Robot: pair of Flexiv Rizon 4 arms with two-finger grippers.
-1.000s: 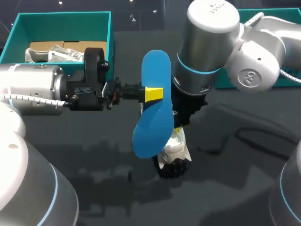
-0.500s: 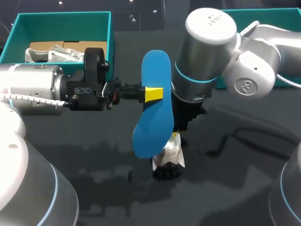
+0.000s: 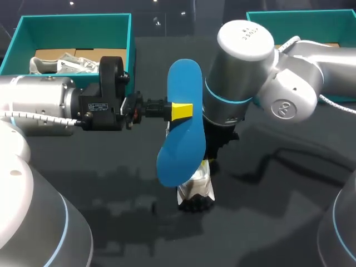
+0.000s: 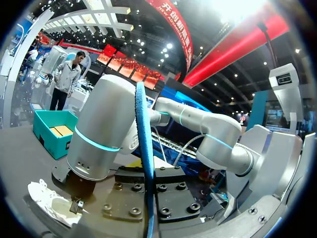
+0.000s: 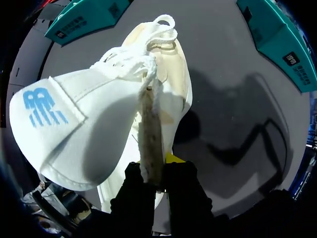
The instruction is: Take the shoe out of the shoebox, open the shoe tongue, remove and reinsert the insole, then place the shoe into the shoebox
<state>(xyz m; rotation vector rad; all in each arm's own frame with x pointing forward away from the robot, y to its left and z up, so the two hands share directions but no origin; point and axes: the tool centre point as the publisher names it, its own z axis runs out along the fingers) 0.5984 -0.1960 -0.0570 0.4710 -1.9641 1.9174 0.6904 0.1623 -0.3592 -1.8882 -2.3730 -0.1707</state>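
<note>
Left gripper (image 3: 181, 110) clamped on blue insole (image 3: 181, 146), held on edge well above shoe (image 3: 196, 186). Right gripper (image 5: 159, 172) pinched shut on shoe's upper edge, from above. Shoe low over table (image 3: 278, 222); contact unclear. Shoebox (image 3: 72, 20) well apart from shoe, far-left.

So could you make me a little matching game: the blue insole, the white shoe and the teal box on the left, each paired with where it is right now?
Things:
1. blue foam insole
2. white lace-up shoe
3. teal cardboard shoebox

Places:
A. sits open at the back left of the table
B. gripped by the right jaws
C. held up in the left jaws

Pairs: 1-C, 2-B, 3-A.
</note>
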